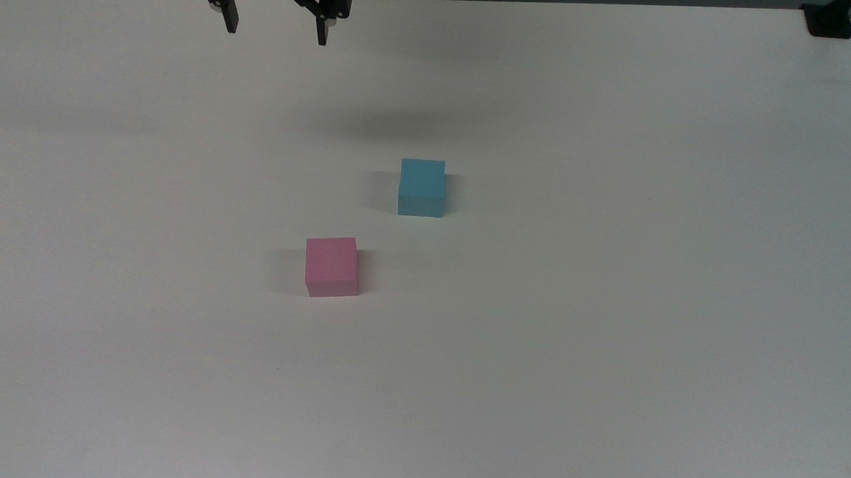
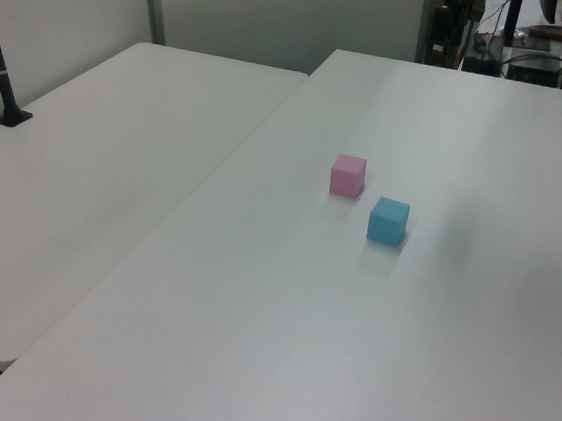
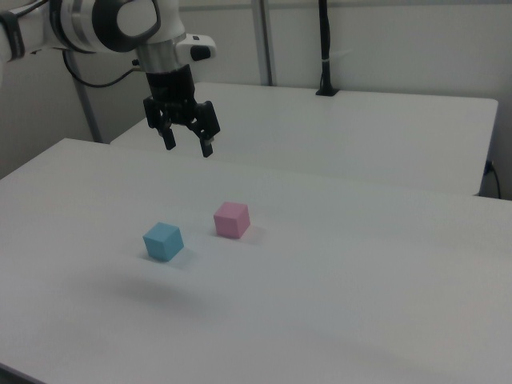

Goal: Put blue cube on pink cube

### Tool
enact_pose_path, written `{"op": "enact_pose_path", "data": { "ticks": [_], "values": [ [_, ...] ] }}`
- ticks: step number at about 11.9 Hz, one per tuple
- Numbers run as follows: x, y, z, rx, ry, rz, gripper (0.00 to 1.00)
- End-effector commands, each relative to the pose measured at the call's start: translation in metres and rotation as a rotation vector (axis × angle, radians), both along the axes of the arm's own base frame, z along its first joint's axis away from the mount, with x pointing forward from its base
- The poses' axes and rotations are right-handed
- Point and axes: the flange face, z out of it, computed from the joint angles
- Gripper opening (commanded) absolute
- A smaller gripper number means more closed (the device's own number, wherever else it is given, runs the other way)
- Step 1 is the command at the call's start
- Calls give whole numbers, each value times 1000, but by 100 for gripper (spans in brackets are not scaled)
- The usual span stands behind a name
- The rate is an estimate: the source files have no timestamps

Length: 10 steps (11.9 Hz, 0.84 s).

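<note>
On the white counter (image 1: 609,350), one blue cube (image 1: 421,188) and one pink cube (image 1: 331,267), near each other but apart, one gripper (image 1: 276,31) hanging above, fingers spread wide, holding nothing.

Site: I read this as a robotics lab | white counter (image 2: 431,317) beside a second white table (image 2: 94,171) | pale partition walls (image 3: 400,48) | black clamped pole (image 3: 324,48) | cabled electronics (image 2: 539,52) at the left view's far edge
</note>
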Motion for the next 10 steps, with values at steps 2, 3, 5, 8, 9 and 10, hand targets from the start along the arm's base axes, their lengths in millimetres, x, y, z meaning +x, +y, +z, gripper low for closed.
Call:
{"op": "enact_pose_path", "data": {
  "ticks": [2, 3, 5, 8, 9, 10],
  "values": [
    [-31, -16, 22, 45, 88, 78, 100],
    [-32, -18, 24, 55, 83, 73, 100],
    [-34, -16, 29, 56, 73, 78, 100],
    [-34, -13, 30, 60, 70, 78, 100],
    [-34, -14, 29, 60, 73, 78, 100],
    [-32, -11, 26, 59, 76, 84, 100]
  ]
}}
